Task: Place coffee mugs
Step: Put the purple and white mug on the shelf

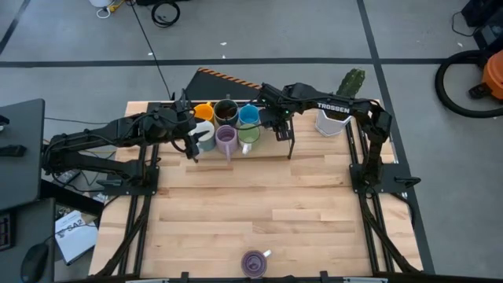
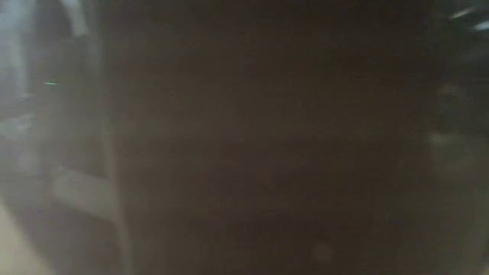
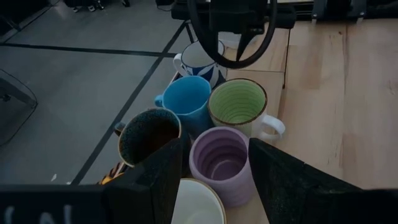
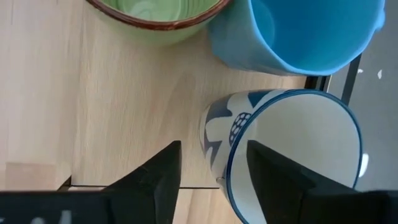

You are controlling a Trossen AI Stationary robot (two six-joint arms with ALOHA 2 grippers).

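Even overhead light, soft shadows under arms on the table [image 1: 259,212]; low view dark, wholly blurred; wrist views sharp.

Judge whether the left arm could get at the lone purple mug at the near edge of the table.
Probably yes. The purple mug stands alone at the table's near edge, with bare wood between it and the left hand, which is open at the far cluster. Whether the arm stretches that far cannot be told.

The high view looks down at a slant on the whole tabletop [image 1: 267,204]. The low view is blocked by something dark close to its lens. Both wrist views sit close above the mug cluster, sharing the blue mug [image 3: 189,102] and green mug [image 3: 237,106].
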